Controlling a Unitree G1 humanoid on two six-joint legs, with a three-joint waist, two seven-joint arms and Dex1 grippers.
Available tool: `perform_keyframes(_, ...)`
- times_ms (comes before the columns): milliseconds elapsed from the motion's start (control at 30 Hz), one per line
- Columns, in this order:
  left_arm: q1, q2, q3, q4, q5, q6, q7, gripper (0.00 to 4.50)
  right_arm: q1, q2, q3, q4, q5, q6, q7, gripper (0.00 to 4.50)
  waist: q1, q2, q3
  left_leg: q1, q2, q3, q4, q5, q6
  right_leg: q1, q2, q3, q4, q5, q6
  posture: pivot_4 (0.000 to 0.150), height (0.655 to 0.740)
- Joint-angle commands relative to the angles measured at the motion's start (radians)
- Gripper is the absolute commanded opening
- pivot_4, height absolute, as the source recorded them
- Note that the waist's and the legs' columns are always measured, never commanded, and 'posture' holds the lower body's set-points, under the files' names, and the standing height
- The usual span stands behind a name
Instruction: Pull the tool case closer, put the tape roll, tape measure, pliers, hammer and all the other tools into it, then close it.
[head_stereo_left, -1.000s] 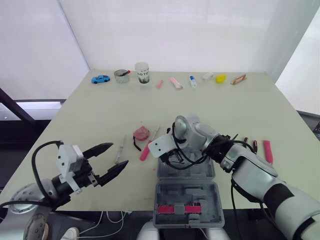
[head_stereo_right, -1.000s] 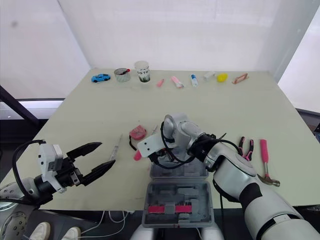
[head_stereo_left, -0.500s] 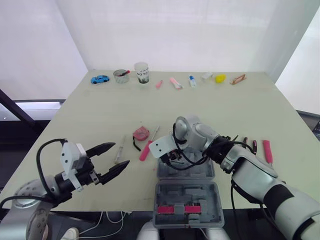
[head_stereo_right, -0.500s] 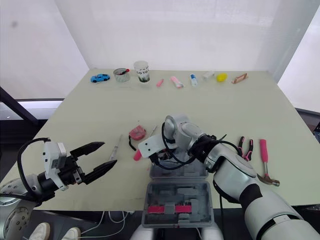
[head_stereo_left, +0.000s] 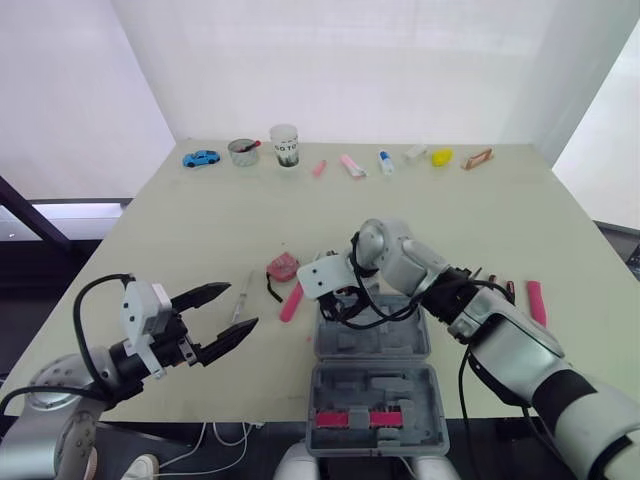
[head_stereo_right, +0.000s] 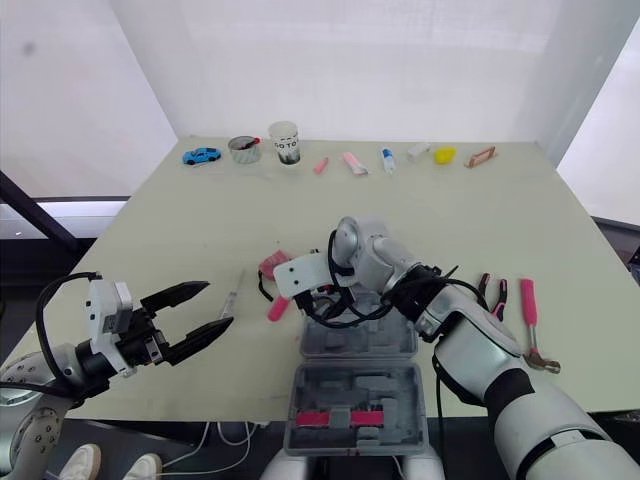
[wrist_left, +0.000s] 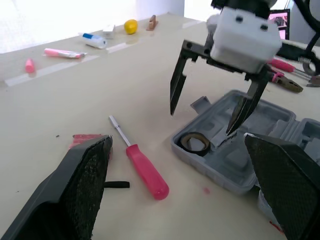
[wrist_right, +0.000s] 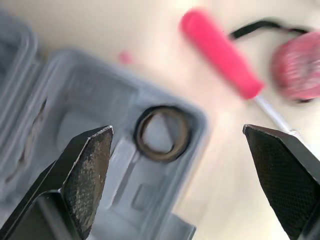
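The grey tool case (head_stereo_left: 372, 330) lies open at the table's near edge, with pink-handled pieces in its near half. A black tape roll (wrist_left: 195, 143) (wrist_right: 162, 133) rests in a far-left pocket of the case. My right gripper (wrist_left: 202, 121) (head_stereo_left: 335, 303) hangs open just above it, touching nothing. A pink screwdriver (head_stereo_left: 292, 300) and a red tape measure (head_stereo_left: 283, 267) lie left of the case, with a thin grey tool (head_stereo_left: 241, 295) further left. Pliers (head_stereo_right: 492, 293) and a pink-handled hammer (head_stereo_right: 528, 315) lie on the right. My left gripper (head_stereo_left: 240, 307) is open and empty, low at the near left.
Along the far edge stand a blue toy car (head_stereo_left: 201, 158), a glass bowl (head_stereo_left: 242, 151), a cup (head_stereo_left: 285, 145), small pink tubes (head_stereo_left: 350, 165), a yellow object (head_stereo_left: 441, 156) and a wooden piece (head_stereo_left: 477, 158). Cables loop around my right wrist over the case.
My right gripper has gone from shut to open and lifted slightly; the tape roll now lies loose in the case. The left arm has barely shifted.
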Motion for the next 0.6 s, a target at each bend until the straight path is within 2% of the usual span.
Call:
perform_keyframes(33,-0.019,0.016,0.003,0.011,-0.002,-0.016,-0.014,4.5,0.041,0.012,-0.097,-0.06,0.075,0.057,-0.057,4.14,-0.001,0.0,0.0,0.0,0.0,0.0,0.0,0.0,0.0,0.0,0.0,0.0,0.0,0.0,0.0,0.15,0.74)
perform_keyframes(100,-0.03,0.017,-0.002,0.024,0.001,-0.018,-0.022,4.5,0.075,0.003,-0.131,-0.08,0.104,0.083,-0.073,3.64,0.0,0.0,0.0,0.0,0.0,0.001,0.0,0.0,0.0,0.0,0.0,0.0,0.0,0.0,0.0,0.15,0.74)
perform_keyframes(200,-0.053,0.019,-0.016,0.045,0.008,-0.019,-0.036,4.5,0.164,0.024,-0.245,-0.089,0.184,0.161,-0.174,2.01,0.0,0.0,0.0,0.0,0.0,0.0,0.0,0.0,0.0,0.0,0.0,0.0,0.0,0.0,0.0,0.15,0.74)
perform_keyframes(233,-0.058,0.022,-0.019,0.052,0.008,-0.019,-0.042,4.5,0.187,0.029,-0.268,-0.086,0.205,0.165,-0.195,1.69,0.0,0.0,0.0,0.0,0.0,0.001,0.0,0.0,0.0,0.0,0.0,0.0,0.0,0.0,0.0,0.15,0.74)
perform_keyframes(433,-0.075,0.034,-0.022,0.084,0.014,-0.025,-0.066,4.5,0.299,0.042,-0.318,-0.088,0.276,0.116,-0.279,1.69,-0.005,0.0,0.0,0.0,0.0,0.001,0.0,0.0,0.0,0.0,0.0,0.0,0.0,0.0,0.0,0.15,0.74)
perform_keyframes(600,-0.088,0.037,-0.026,0.106,0.021,-0.029,-0.079,4.5,0.343,0.048,-0.323,-0.019,0.291,0.043,-0.341,1.69,-0.014,0.0,0.0,0.0,0.0,0.001,0.0,0.0,0.0,0.0,0.0,0.001,0.0,0.0,0.0,0.15,0.74)
